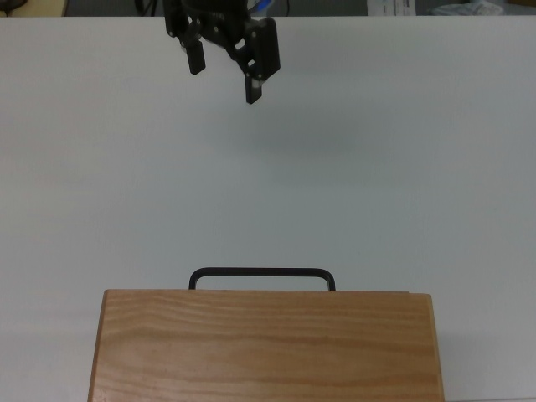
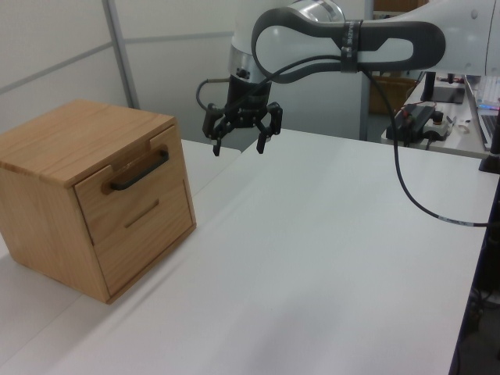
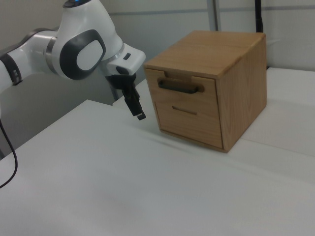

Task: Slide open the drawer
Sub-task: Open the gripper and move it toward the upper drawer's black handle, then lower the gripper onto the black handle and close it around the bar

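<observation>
Right now your tool hangs above the white bench with its fingers spread wide, holding nothing. The drawer sits shut in the wooden cabinet at the left view's left, its black handle well apart from the tool and untouched.

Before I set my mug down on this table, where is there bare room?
The white table is bare between the cabinet and its far edge. Avoid the strip in front of the drawer and its handle, and the spot beneath the open gripper.
</observation>
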Robot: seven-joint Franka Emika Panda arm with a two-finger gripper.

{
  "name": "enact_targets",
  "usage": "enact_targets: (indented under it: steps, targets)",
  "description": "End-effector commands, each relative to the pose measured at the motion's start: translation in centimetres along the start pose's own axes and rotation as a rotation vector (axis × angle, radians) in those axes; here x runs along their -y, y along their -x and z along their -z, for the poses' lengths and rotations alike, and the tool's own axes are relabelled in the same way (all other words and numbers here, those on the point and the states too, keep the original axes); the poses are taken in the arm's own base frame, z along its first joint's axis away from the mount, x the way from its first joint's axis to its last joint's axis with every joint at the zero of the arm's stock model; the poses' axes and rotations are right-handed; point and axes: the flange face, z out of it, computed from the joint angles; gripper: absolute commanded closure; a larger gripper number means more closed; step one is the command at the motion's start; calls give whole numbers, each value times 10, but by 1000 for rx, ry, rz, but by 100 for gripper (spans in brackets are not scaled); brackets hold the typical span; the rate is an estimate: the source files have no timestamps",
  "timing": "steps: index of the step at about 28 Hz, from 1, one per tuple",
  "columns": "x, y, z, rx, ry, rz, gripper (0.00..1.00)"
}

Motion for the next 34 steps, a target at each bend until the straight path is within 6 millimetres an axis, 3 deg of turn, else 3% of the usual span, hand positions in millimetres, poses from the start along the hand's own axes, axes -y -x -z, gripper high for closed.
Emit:
enact_targets:
  steps: [1,5,16,20,26,34]
  targets:
    - [5,-7,-26,-72,34,-279,0]
    - [17,-8,-38,-93,20,-340,0]
    - [51,-38,-53,-181,-177,-544,3]
    - [65,-40,-53,-228,-260,-543,5]
    - [81,-53,-79,-282,-275,-574,10]
    - [99,-60,-100,-319,-333,-573,17]
